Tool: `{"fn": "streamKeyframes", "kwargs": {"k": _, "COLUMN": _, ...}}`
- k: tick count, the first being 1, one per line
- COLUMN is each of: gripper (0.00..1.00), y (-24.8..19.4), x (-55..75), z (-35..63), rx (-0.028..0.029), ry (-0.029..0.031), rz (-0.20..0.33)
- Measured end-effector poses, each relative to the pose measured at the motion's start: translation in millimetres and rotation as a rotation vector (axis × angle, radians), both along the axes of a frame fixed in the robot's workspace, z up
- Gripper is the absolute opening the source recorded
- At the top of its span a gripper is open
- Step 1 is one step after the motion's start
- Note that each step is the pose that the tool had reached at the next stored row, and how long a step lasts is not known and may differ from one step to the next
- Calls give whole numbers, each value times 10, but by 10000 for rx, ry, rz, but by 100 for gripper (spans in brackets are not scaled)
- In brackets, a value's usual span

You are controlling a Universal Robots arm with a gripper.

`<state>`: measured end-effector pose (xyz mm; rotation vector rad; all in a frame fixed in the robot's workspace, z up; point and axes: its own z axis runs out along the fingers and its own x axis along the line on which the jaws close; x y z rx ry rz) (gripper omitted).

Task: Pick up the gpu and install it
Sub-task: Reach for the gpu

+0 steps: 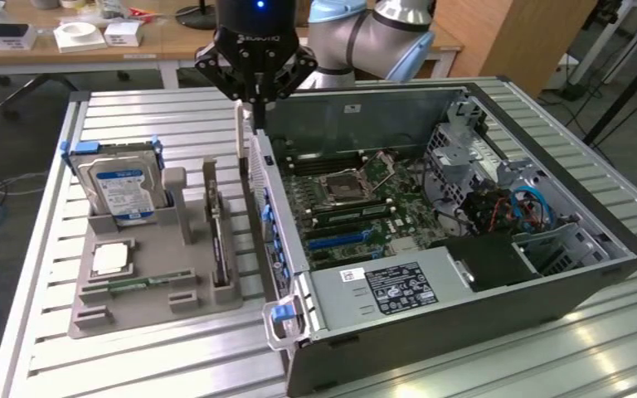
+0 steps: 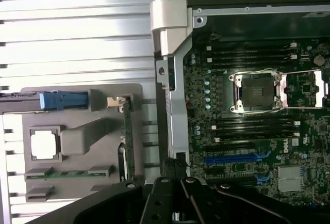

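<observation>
Gripper (image 1: 259, 114) at top centre of the exterior view, jaws closed on nothing (just over the case (image 1: 440, 332) wall); gpu (image 1: 219, 240) stands edge-on in the tray (image 1: 142, 311), left of centre

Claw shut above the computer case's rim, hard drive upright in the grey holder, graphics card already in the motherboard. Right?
No. The graphics card stands on edge in the grey holder beside the case, not in the motherboard, as the exterior view shows. The claw shut above the rim and the upright hard drive are right.
</observation>
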<state>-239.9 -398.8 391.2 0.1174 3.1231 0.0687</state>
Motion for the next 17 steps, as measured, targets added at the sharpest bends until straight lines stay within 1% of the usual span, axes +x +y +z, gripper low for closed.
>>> {"fn": "streamKeyframes", "kwargs": {"k": 7, "gripper": 10, "y": 0, "x": -129, "z": -4, "rx": 0, "ry": 33, "rz": 1}}
{"fn": "streamKeyframes", "kwargs": {"k": 17, "gripper": 10, "y": 0, "x": -299, "z": -10, "rx": 0, "ry": 111, "rz": 1}}
